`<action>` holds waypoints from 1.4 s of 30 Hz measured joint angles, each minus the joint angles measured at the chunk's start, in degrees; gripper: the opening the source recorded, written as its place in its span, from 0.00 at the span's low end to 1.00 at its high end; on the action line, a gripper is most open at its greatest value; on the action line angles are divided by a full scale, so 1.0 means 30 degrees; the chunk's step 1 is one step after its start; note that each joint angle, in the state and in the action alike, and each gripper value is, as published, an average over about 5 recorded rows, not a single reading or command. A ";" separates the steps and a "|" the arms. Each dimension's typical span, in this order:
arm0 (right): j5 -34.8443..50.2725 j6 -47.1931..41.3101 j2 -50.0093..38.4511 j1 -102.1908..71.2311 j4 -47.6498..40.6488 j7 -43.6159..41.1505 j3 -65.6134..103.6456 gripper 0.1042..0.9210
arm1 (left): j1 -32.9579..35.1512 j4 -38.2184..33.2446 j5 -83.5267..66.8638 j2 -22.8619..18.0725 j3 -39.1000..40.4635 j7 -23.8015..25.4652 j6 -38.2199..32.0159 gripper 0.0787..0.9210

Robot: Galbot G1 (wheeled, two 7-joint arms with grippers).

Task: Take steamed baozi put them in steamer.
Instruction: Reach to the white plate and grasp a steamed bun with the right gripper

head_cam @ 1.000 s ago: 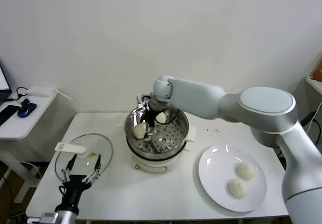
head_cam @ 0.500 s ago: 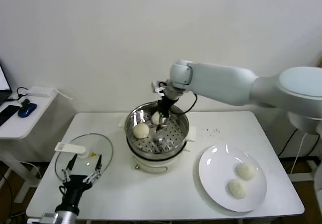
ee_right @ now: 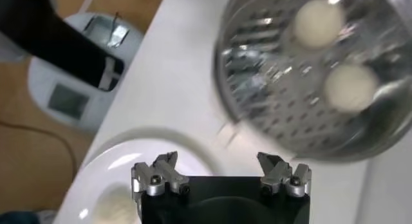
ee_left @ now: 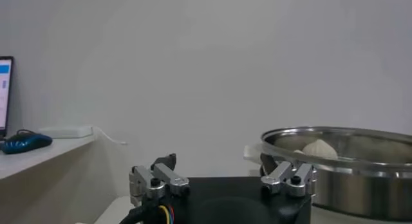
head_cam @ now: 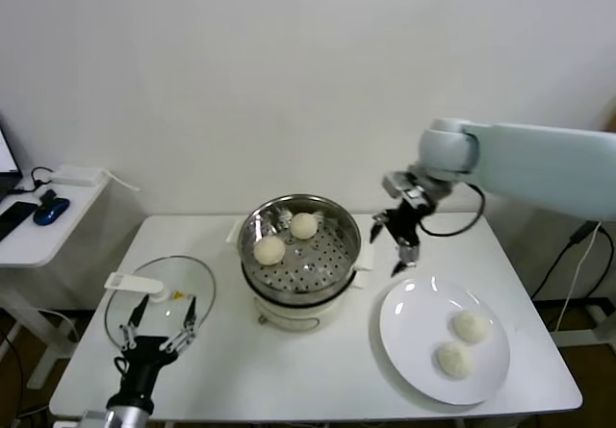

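Observation:
The shiny steel steamer (head_cam: 332,266) sits mid-table on its white pot base and holds two off-white baozi (head_cam: 269,250) (head_cam: 304,225). Two more baozi (head_cam: 471,326) (head_cam: 453,359) lie on the white plate (head_cam: 409,332) at the right. My right gripper (head_cam: 397,245) is open and empty, hanging above the table between the steamer and the plate. In the right wrist view the steamer (ee_right: 270,109), both its baozi (ee_right: 318,22) (ee_right: 351,88) and a plate baozi (ee_right: 111,203) show. My left gripper (head_cam: 156,325) is open and idle at the front left, by the glass lid.
A flat glass lid (head_cam: 144,298) with a white handle lies front left. A side desk (head_cam: 29,240) with a blue mouse stands at the left. The steamer rim (ee_left: 335,141) fills the right of the left wrist view. A wall rises behind the table.
My right gripper has let go of a baozi in the steamer, risen out and swung right to the gap before the plate. The left arm has not moved.

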 measured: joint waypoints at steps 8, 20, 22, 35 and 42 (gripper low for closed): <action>-0.2577 0.0322 -0.3030 -0.1035 0.1019 -0.0019 0.0028 0.88 | 0.0355 -0.0075 -0.0052 -0.0046 -0.0147 -0.0056 -0.0120 0.88; -0.5587 0.0249 -0.5314 -0.4528 0.1636 0.0579 0.1644 0.88 | 0.0513 -0.0119 -0.0009 -0.0115 -0.0202 -0.0067 -0.0115 0.88; -0.5929 0.0173 -0.5512 -0.5113 0.1645 0.0714 0.1938 0.88 | 0.0483 -0.0080 -0.0010 -0.0125 -0.0203 -0.0071 -0.0102 0.88; -0.7672 -0.0124 -0.5959 -0.8292 0.1228 0.1559 0.3694 0.88 | 0.0427 0.0109 -0.0166 -0.0147 -0.0248 -0.0071 -0.0085 0.88; -0.8052 -0.0297 -0.5885 -0.9715 0.0798 0.1901 0.4538 0.88 | 0.0436 0.0220 -0.0250 -0.0121 -0.0305 -0.0071 -0.0135 0.88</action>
